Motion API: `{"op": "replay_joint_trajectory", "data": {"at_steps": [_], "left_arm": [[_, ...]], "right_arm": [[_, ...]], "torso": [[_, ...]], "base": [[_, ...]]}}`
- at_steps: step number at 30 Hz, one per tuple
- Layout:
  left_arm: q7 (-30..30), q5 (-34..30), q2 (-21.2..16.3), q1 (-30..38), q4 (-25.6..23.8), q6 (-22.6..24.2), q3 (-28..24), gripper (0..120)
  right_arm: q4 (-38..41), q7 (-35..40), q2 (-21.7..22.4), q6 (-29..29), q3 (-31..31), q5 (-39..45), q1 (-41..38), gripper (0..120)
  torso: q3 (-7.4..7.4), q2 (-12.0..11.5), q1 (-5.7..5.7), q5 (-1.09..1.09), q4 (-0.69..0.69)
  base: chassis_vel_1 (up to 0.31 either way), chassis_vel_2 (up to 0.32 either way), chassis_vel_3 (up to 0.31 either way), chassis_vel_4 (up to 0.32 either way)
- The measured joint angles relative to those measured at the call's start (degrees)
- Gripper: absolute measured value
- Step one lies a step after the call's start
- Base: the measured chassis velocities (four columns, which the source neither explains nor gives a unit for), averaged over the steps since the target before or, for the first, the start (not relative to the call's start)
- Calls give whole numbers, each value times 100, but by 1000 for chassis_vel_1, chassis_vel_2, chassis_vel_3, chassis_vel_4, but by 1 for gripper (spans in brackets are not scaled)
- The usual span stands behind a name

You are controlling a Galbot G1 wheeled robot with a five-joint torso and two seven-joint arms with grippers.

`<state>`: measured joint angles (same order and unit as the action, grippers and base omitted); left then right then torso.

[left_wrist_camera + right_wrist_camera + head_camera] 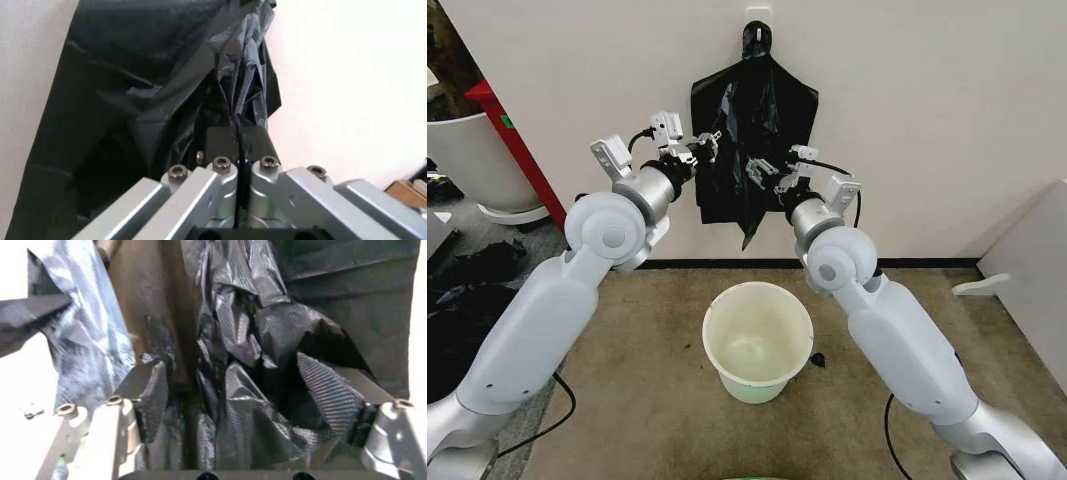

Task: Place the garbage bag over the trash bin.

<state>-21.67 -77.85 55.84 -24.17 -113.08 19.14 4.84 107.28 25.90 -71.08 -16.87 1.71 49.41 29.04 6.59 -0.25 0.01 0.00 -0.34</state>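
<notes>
The thin shiny black plastic garbage bag (pixel 749 150) hangs on the wall above the small round cream-white trash bin (pixel 758 341), the left end effector (pixel 709 146) pinching its edge, the right end effector (pixel 762 172) spread wide, maybe touching it.

Looking down and forward from head height at wall, floor and trash bin (pixel 758 341) at 6 o'clock. Wrist views pressed close against the garbage bag (pixel 749 140), shared with the head view.
</notes>
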Motion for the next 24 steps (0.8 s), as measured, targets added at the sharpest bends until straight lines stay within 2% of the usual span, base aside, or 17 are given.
{"op": "replay_joint_trajectory", "data": {"at_steps": [6,14,19,24], "left_arm": [[12,-1,3,24,-8,1,4,0],[29,-4,-16,52,-29,1,27,0],[31,-8,-18,59,-37,1,30,0],[25,-1,-9,56,-43,1,35,0]], "right_arm": [[-155,-15,8,-3,41,-142,-24,61],[-293,-33,-1,-2,86,-240,-69,60],[-365,-17,4,44,87,-267,-91,52],[-320,5,58,86,76,-238,-91,29]], "torso": [[0,0,0,0,0],[0,0,0,0,0],[0,0,0,0,0],[0,0,0,0,0]], "base": [[0,0,0,0],[0,0,0,0],[0,0,0,0],[0,0,0,0]]}}
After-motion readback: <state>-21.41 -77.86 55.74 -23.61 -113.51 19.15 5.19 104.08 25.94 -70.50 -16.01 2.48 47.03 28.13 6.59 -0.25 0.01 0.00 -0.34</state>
